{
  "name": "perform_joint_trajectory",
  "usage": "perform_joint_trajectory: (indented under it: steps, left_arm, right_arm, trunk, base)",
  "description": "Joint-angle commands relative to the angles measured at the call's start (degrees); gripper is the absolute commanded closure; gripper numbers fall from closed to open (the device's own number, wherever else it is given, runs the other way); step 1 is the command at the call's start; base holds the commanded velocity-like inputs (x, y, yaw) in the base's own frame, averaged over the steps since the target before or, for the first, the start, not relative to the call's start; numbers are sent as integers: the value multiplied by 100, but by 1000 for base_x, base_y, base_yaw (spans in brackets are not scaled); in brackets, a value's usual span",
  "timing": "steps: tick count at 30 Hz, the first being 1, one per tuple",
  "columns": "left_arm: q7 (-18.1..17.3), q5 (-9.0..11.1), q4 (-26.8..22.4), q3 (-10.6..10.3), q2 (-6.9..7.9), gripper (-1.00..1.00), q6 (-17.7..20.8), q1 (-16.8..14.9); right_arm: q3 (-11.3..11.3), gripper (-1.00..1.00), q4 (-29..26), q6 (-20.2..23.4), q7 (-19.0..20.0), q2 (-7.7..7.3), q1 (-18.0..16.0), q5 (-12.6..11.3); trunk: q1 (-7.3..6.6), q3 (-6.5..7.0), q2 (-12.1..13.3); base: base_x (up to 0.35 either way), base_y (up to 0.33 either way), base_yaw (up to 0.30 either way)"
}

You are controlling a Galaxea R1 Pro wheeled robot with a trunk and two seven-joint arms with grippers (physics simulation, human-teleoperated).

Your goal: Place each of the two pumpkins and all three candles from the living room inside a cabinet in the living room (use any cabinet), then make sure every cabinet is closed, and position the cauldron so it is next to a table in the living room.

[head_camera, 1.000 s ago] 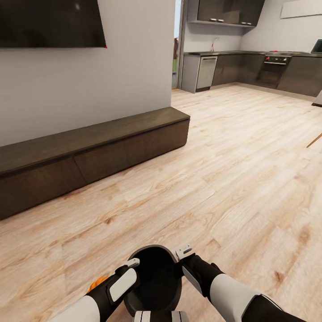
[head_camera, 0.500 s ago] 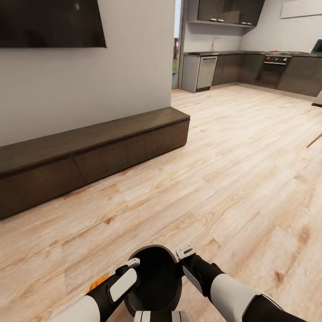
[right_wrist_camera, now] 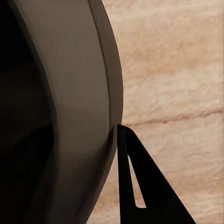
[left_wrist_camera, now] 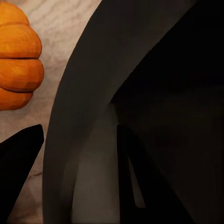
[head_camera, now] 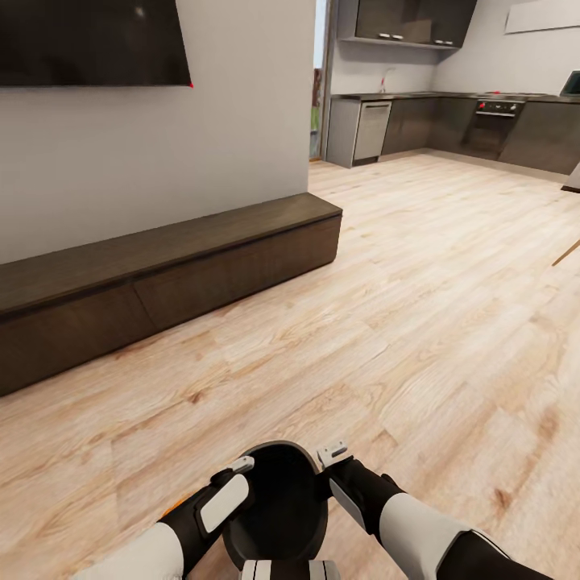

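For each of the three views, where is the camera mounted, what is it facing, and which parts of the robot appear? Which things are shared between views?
Head view: on the robot's head, looking forward and down over the wood floor and the low dark cabinet; both arms flank the cauldron, left gripper, right gripper.
Left wrist view: on the left arm, facing the cauldron's rim, a pumpkin beside it; dark fingers show.
Right wrist view: on the right arm, facing the cauldron's rim; one finger outside it.
Shared: the cauldron in all three views.

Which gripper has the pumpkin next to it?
The left gripper. A pumpkin sits on the floor just outside the cauldron rim on its side; beside the right gripper only bare floor shows.
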Motion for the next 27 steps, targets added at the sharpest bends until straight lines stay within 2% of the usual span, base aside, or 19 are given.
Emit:
perform_joint_trajectory:
  steps: [1, 27]
  left_arm:
    - [-12, 14, -2, -1, -3, 100, -11, -13]
    - [-7, -4, -9, -9, 5, 100, -13, -92]
  right_arm:
    - [-65, 100, -18, -205, 10, 0, 3, 7]
    - [-69, 100, -80, -206, 5, -7, 2, 15]
  trunk:
    - [1, 0, 1]
    - [1, 13, 1]
  base:
    - [0, 0, 0]
    - [0, 0, -12]
